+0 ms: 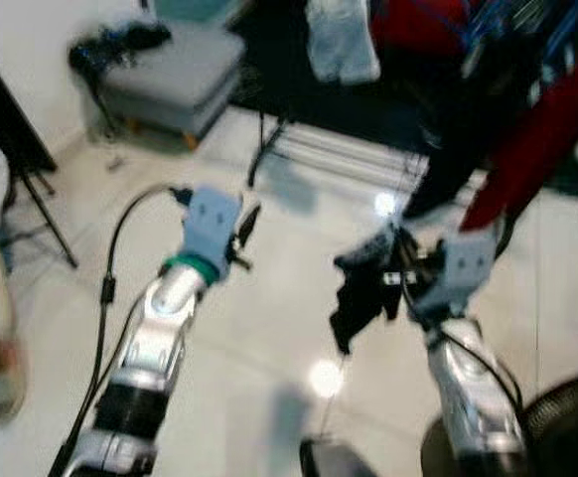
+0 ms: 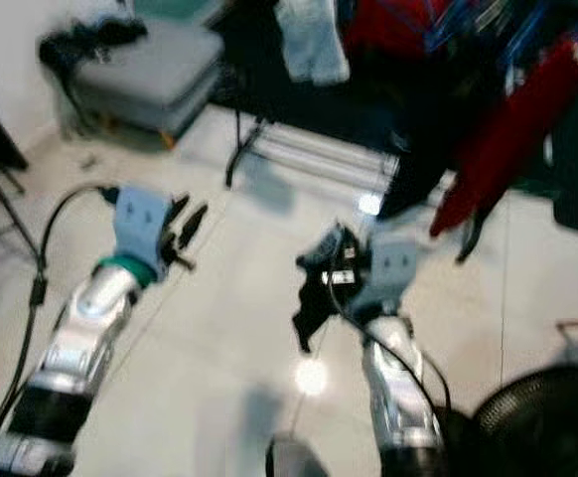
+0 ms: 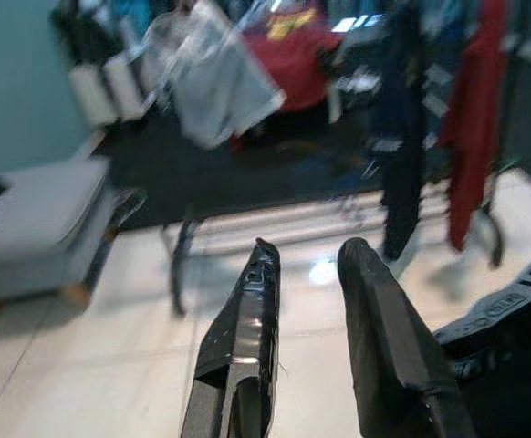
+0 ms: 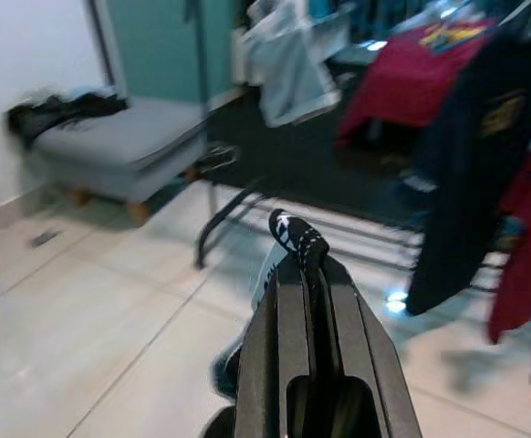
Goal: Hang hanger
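My right gripper (image 1: pixel 393 263) is held out over the floor, shut on a black garment (image 1: pixel 357 293) that hangs down from it. In the right wrist view the fingers (image 4: pixel 288 310) are pressed together on black fabric with white marks (image 4: pixel 295 234). I cannot make out a hanger in the cloth. My left gripper (image 1: pixel 247 234) is raised to the left, open, with nothing between its fingers (image 3: pixel 247 319). Ahead stands the clothes rack (image 1: pixel 269 139), hung with red (image 1: pixel 537 139), black (image 1: pixel 468 119) and pale grey (image 1: pixel 341 40) garments.
A grey padded stool (image 1: pixel 175 70) with dark items on it stands at the back left. A tripod leg (image 1: pixel 41 209) slants at the left. A black fan (image 1: pixel 567 427) sits at the lower right. Glossy pale tiles lie between me and the rack.
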`<state>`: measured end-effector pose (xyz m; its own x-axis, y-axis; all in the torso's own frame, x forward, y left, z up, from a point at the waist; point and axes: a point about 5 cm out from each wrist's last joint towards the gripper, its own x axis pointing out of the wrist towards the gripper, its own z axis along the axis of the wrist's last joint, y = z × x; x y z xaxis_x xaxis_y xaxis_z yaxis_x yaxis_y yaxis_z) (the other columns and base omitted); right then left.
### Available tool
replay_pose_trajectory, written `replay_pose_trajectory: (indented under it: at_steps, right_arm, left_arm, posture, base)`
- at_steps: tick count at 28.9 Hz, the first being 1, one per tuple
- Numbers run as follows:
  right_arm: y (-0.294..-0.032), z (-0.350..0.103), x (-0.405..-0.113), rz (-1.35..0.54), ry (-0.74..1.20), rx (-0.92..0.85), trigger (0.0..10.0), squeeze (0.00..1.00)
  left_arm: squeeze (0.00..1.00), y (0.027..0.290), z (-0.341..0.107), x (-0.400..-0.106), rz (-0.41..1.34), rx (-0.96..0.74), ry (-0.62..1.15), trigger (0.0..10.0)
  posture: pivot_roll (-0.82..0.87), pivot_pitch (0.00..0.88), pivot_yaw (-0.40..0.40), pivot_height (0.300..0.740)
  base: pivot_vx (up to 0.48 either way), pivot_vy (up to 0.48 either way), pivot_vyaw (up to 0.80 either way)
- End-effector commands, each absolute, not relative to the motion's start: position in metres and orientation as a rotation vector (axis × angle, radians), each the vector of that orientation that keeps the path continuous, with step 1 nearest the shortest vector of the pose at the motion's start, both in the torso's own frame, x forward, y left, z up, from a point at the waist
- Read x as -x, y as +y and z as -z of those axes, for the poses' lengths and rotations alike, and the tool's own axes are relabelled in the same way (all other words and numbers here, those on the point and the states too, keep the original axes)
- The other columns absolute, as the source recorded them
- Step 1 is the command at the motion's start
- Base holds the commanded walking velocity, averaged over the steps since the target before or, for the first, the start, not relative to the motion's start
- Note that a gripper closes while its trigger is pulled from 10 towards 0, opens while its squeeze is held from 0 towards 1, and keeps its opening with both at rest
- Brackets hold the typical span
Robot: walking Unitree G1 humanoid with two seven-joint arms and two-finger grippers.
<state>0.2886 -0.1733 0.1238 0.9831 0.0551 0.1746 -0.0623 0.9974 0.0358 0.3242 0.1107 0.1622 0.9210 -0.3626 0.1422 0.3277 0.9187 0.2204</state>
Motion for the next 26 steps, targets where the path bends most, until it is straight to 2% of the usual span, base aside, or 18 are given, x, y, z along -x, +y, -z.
replay_pose_trajectory:
  at_steps: [1,26]
  right_arm:
    - [-0.1719,-0.1210,-0.2867,-0.055,-0.171,-0.052,10.0,0.00]
    - [-0.1728,-0.1225,-0.2878,-0.045,-0.178,-0.025,10.0,0.00]
  left_arm:
    - [0.00,0.1155,-0.1556,-0.3234,0.347,-0.191,-0.161,10.0]
    - [0.00,0.1139,-0.1540,-0.3236,0.347,-0.188,-0.162,10.0]
  posture:
    - [-0.09,0.027,0.054,0.740]
    - [-0.09,0.028,0.050,0.740]
  base:
    - [0.472,0.000,-0.74]
    - [0.469,0.000,-0.74]
